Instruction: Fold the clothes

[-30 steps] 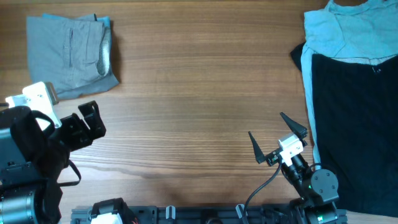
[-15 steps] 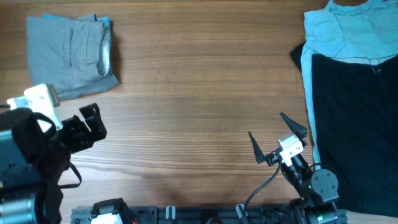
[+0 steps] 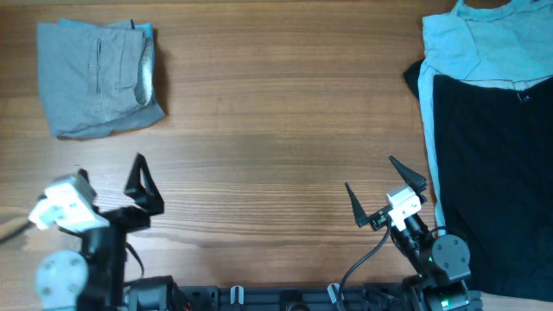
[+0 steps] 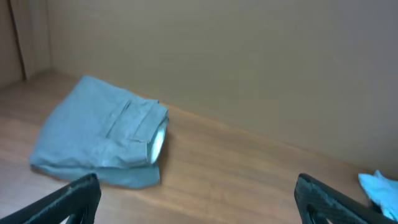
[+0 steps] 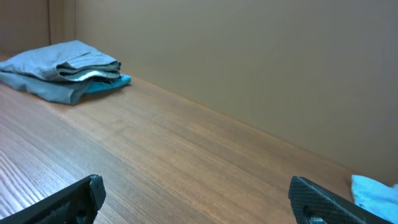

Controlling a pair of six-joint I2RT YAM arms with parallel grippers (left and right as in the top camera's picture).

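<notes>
Open wood runs across the middle of the brown wooden table [image 3: 276, 112], between the arms. The folded grey-khaki cotton shorts [image 3: 98, 78] lie far left, pocket seams up, pale waistband at the right fold. A light blue garment [image 3: 484, 43] and a black garment [image 3: 492, 173] cover the right edge, near the right end effector [image 3: 369, 172]. It and the left end effector [image 4: 199, 198] gape wide, holding nothing.

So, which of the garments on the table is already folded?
The grey shorts at the far left, a compact folded bundle. The light blue shirt and the black garment on the right lie spread out, unfolded.
</notes>
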